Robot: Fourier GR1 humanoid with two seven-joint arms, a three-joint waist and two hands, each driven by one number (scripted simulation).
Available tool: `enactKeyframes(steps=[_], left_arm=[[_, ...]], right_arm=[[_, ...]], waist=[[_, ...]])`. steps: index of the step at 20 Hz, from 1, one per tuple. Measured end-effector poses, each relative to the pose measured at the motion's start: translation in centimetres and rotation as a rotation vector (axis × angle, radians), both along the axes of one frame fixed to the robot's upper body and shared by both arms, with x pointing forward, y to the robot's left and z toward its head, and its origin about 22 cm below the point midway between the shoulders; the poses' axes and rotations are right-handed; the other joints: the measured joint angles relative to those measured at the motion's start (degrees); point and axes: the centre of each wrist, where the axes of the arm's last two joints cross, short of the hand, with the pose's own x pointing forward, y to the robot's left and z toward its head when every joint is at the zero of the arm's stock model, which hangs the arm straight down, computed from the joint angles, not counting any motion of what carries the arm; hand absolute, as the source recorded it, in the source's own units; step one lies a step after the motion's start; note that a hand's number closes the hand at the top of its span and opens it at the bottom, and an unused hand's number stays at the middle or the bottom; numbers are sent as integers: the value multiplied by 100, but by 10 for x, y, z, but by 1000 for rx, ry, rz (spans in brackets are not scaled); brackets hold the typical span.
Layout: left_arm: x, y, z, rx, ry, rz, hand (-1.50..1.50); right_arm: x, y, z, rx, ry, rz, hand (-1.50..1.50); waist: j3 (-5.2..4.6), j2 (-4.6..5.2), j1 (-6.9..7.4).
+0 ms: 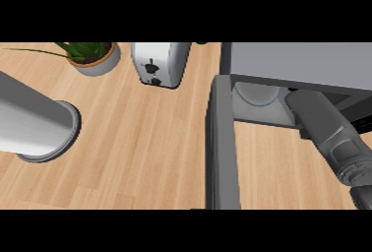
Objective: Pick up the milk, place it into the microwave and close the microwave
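The microwave (298, 61) stands at the back right. Its door (222, 142) is swung wide open toward me. Inside, part of the pale round turntable (256, 93) shows. My right forearm (327, 133) rises from the lower right corner and runs into the microwave's opening. Its far end passes under the microwave's top, so the right hand is hidden. The milk shows nowhere in the head view. At the left edge a broad grey cylinder with a flared rim (36, 125) lies close to the view. It looks like a tall object standing on the counter.
A silver toaster (160, 64) stands at the back centre, left of the microwave. A potted plant (93, 56) is at the back left. Bare wooden counter (145, 162) lies between the cylinder and the open door.
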Motion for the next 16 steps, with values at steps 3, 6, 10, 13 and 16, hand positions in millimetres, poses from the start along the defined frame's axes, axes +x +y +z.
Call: enactKeyframes(steps=[3,6,10,13,16], left_arm=[[3,1,0,11,2,0,-150],[7,-2,-2,16,9,-21,-150],[15,-4,-3,31,19,-66,-150],[18,-6,-6,34,18,-102,-150],[20,-11,-9,36,25,-147,-150]], right_arm=[[2,7,1,-5,-7,49,-150],[3,12,3,-1,-13,104,-150],[4,20,4,26,-12,173,-150],[4,24,4,76,6,224,-150],[4,29,3,153,16,276,-150]], waist=[[8,-3,-2],[20,-1,-16],[33,-1,-39],[37,-11,-48],[38,-29,-77]])
